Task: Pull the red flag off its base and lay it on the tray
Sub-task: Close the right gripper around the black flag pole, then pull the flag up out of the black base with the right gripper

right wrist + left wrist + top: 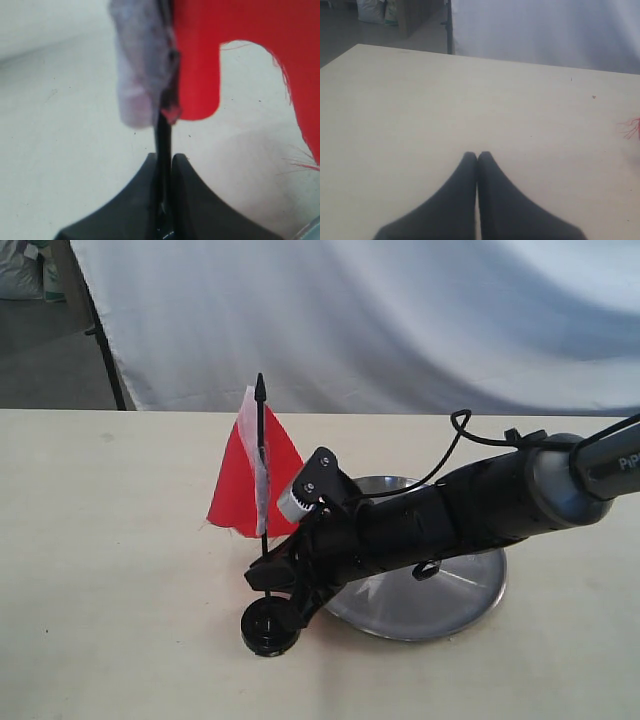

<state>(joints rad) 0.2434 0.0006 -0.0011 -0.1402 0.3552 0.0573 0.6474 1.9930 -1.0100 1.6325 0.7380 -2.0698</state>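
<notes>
Base first: the small round black plastic base (268, 626) sits flat on the pale table (100, 620), nearest of the group, its centre socket facing up. Directly above it you have the right gripper (266, 578), reaching in from the right and across the middle. Your right wrist view shows its two black fingers (195, 200) drawn narrow and pinched on the thin black pole (163, 140), one finger to each side, just under the cloth. Below the gripper, the pole runs down to the base.

Above the grip, the small red cloth flag (238, 492) stands upright. Its whitish strip (252, 455) runs along the pole, and the pointed tip (261, 388) is uppermost.

Behind and to the right of the base, the round shallow shiny stainless-steel tray (450, 605) lies on the table, just beside the base. The right arm (480, 505) crosses over it and hides part of its rim. A thin black cable (455, 430) loops above the arm.

Farthest back hangs a white cloth backdrop (400, 320).

Your left gripper (478, 156) shows only in its own wrist view: fingers pressed together tip to tip with nothing between them, over the table top. A few red threads (632, 127) show at the edge of that view.
</notes>
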